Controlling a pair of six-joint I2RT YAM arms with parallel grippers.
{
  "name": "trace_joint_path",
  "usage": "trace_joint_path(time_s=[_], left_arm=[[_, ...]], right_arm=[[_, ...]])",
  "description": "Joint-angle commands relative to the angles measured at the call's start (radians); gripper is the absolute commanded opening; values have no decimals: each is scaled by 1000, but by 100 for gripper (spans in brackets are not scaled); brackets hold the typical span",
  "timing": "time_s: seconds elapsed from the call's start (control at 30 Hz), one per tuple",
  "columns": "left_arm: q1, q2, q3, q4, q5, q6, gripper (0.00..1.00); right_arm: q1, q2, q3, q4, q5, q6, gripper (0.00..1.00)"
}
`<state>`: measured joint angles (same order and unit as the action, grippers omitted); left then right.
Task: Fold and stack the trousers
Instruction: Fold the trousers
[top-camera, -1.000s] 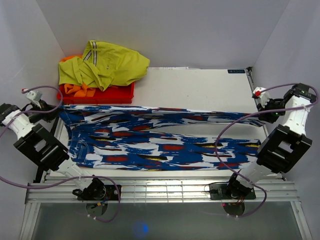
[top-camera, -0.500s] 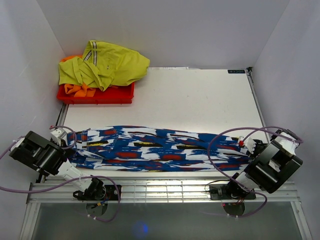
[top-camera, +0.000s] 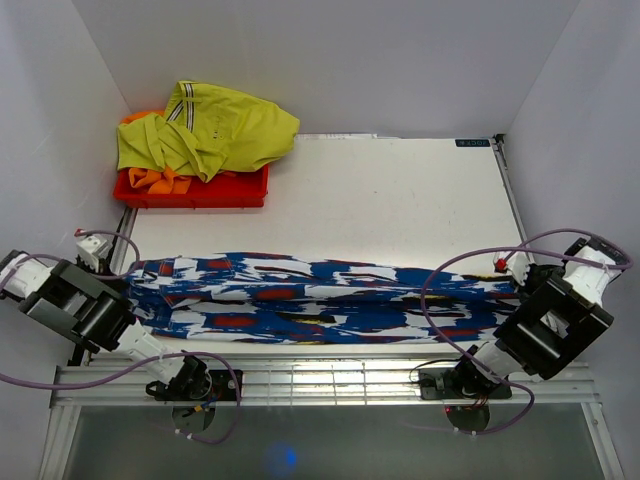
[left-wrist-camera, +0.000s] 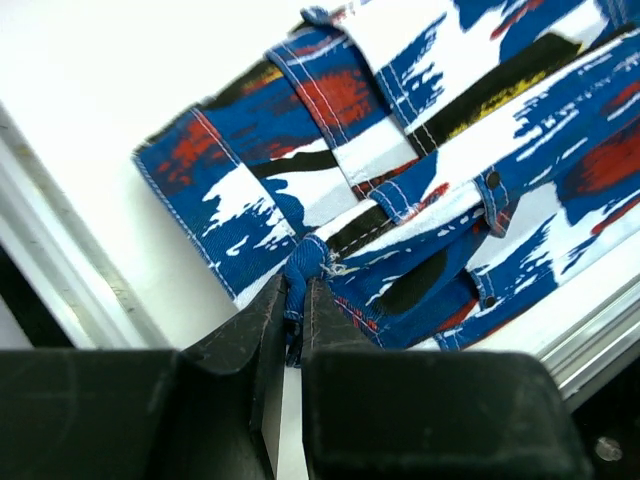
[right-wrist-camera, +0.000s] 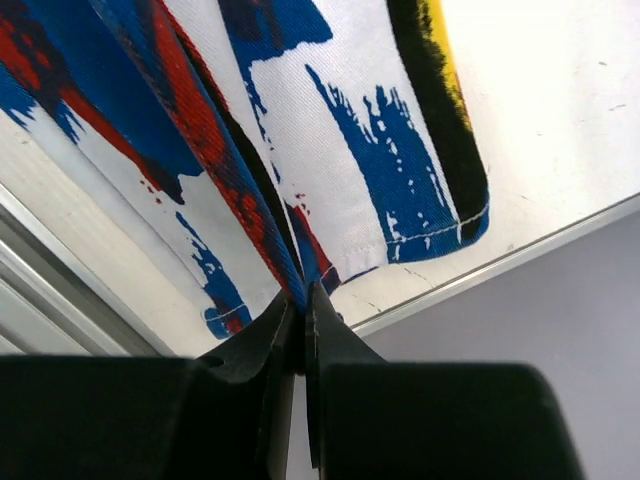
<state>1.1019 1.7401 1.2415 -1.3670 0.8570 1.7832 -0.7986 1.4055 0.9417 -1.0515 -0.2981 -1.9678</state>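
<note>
**Left gripper (left-wrist-camera: 296, 292) and right gripper (right-wrist-camera: 300, 297) each clamped on cloth**

The soft royal-blue trousers (top-camera: 320, 300), blotched white, red and black, lay folded lengthwise along the white table's (top-camera: 400, 190) near edge. Limp, light stuff, I judged; best held at waistband and hems.

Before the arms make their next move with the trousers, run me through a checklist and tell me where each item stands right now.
1. Left gripper has its jaws pinched on the waist end of the trousers: ok.
2. Right gripper has its jaws pinched on the leg-hem end: ok.
3. Trousers lie folded lengthwise in one long strip between the two arms: ok.
4. Near edge of the strip is fully on the table, not over the front rail: cannot tell.
5. Red bin and the yellow-green garment on it sit apart from the trousers: ok.
</note>
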Motion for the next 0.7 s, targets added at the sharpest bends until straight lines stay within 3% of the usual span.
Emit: trace_joint_path(time_s=[0.0, 0.07, 0.27, 0.43, 0.67], left_arm=[[41, -1, 171, -38, 37, 21, 0], [62, -11, 170, -38, -11, 60, 0], [78, -47, -45, -34, -199, 240, 0], [75, -45, -227, 57, -300, 245, 0], [73, -85, -327, 213, -360, 236, 1]], right_arm=[[-56, -5, 101, -14, 31, -69, 8], [-92, -5, 103, -28, 33, -112, 8], [-125, -28, -52, 74, 74, -161, 8], [-114, -82, -263, 235, 115, -201, 8], [-87, -57, -262, 277, 122, -140, 8]])
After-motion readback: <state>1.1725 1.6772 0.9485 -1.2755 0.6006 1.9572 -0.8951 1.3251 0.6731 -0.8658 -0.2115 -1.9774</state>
